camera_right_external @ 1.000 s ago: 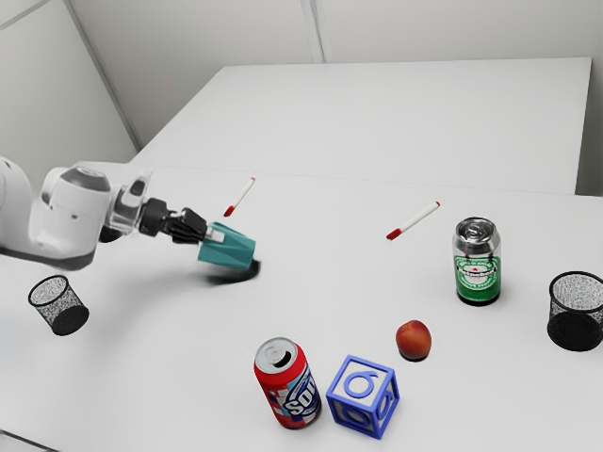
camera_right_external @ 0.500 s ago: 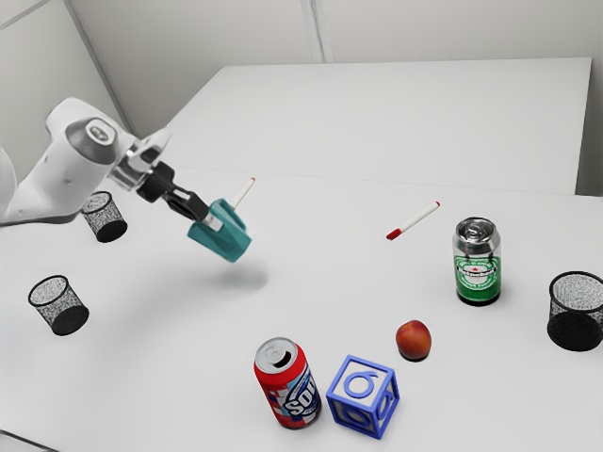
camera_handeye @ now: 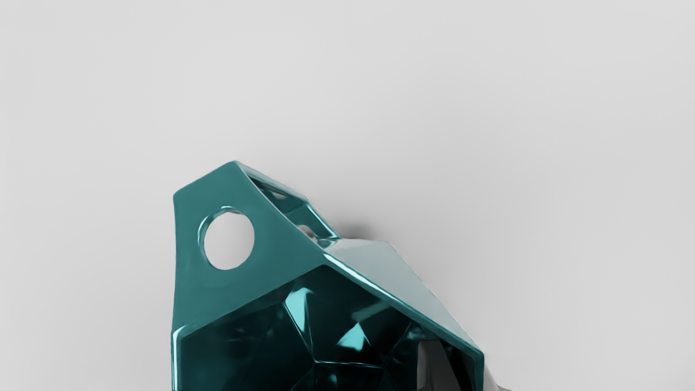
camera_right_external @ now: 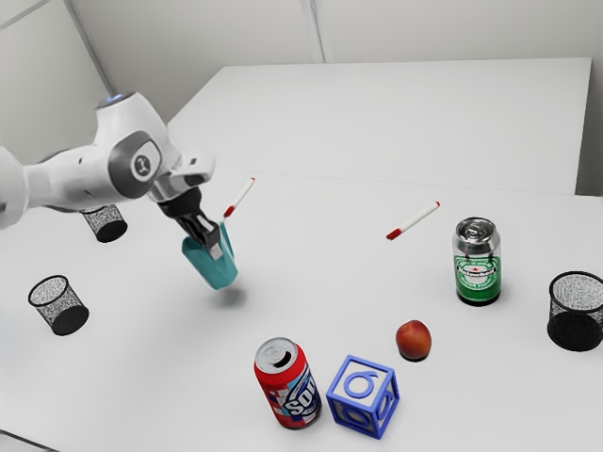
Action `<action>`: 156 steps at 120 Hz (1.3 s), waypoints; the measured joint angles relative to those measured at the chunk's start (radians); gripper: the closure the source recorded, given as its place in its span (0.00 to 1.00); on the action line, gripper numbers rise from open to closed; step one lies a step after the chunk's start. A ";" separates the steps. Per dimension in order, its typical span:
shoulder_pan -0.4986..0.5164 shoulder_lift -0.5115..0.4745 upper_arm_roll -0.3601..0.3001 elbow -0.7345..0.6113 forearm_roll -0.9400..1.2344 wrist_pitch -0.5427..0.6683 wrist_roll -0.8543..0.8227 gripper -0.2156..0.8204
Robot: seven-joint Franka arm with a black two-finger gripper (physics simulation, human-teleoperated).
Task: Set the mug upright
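Observation:
In the exterior view the black gripper (camera_right_external: 216, 249) points steeply down, shut on a wall of the teal mug (camera_right_external: 209, 266). The mug is tilted, its opening up toward the hand, with a shadow on the tabletop under its lower end. The wrist view gives a look into the mug (camera_handeye: 228, 296), whose handle with a round hole juts out away from the fingers. There the gripper (camera_handeye: 468, 376) has one finger inside the mug and the other outside, the wall between them. The mug's base is hidden in the wrist view.
On the table (camera_right_external: 320, 240) lie two red-and-white markers (camera_right_external: 242, 196) (camera_right_external: 415, 220). Nearer the camera stand a red soda can (camera_right_external: 288, 384), a blue block (camera_right_external: 364, 395) and a peach (camera_right_external: 414, 340). A green can (camera_right_external: 478, 262) and mesh cups (camera_right_external: 58, 305) (camera_right_external: 577, 311) stand farther out.
My hand has swung from a slanting to a steeper downward pose, turning the held mug from nearly lying toward upright. Since half a second ago the mug has come lower and nearer the camera.

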 joint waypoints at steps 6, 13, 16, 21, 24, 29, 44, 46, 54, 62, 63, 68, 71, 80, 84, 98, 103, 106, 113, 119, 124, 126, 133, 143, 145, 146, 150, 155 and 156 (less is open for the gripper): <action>0.007 -0.003 -0.008 -0.020 0.019 0.036 -0.030 0.97; 0.013 -0.003 -0.013 -0.046 0.036 0.079 -0.062 0.97; 0.017 -0.003 -0.014 -0.051 0.044 0.095 -0.075 0.97; 0.022 -0.003 -0.018 -0.060 0.055 0.117 -0.096 0.97; 0.024 -0.003 -0.020 -0.065 0.060 0.128 -0.108 0.97; 0.025 -0.003 -0.021 -0.071 0.067 0.142 -0.127 0.97; 0.020 0.003 -0.027 -0.091 0.078 0.169 -0.178 0.97; 0.019 0.005 -0.027 -0.093 0.079 0.172 -0.184 0.97; 0.014 0.009 -0.028 -0.100 0.081 0.180 -0.208 0.97; 0.012 0.015 -0.029 -0.103 0.083 0.186 -0.229 0.97; 0.012 0.015 -0.029 -0.104 0.083 0.187 -0.231 0.97; 0.012 0.019 -0.030 -0.104 0.083 0.190 -0.243 0.97; 0.012 0.024 -0.030 -0.105 0.083 0.192 -0.250 0.97; 0.014 0.034 -0.033 -0.105 0.084 0.196 -0.269 0.97; 0.014 0.037 -0.033 -0.105 0.084 0.198 -0.276 0.97; 0.015 0.050 -0.035 -0.104 0.084 0.203 -0.300 0.97; 0.013 0.053 -0.034 -0.104 0.085 0.204 -0.308 0.97; 0.012 0.055 -0.034 -0.103 0.085 0.205 -0.312 0.97; 0.009 0.059 -0.032 -0.104 0.085 0.206 -0.322 0.97; 0.007 0.060 -0.033 -0.104 0.085 0.206 -0.330 0.94; 0.006 0.057 -0.033 -0.104 0.083 0.205 -0.335 0.88; 0.006 0.055 -0.034 -0.104 0.082 0.204 -0.336 0.85; 0.005 0.049 -0.035 -0.103 0.081 0.202 -0.342 0.77; 0.003 0.037 -0.035 -0.099 0.079 0.199 -0.349 0.65; 0.003 0.033 -0.035 -0.098 0.079 0.198 -0.350 0.63; 0.002 0.032 -0.035 -0.097 0.079 0.198 -0.351 0.62; 0.002 0.024 -0.035 -0.094 0.079 0.197 -0.353 0.58; 0.002 0.015 -0.035 -0.085 0.079 0.193 -0.355 0.53; 0.002 0.013 -0.035 -0.082 0.079 0.191 -0.355 0.52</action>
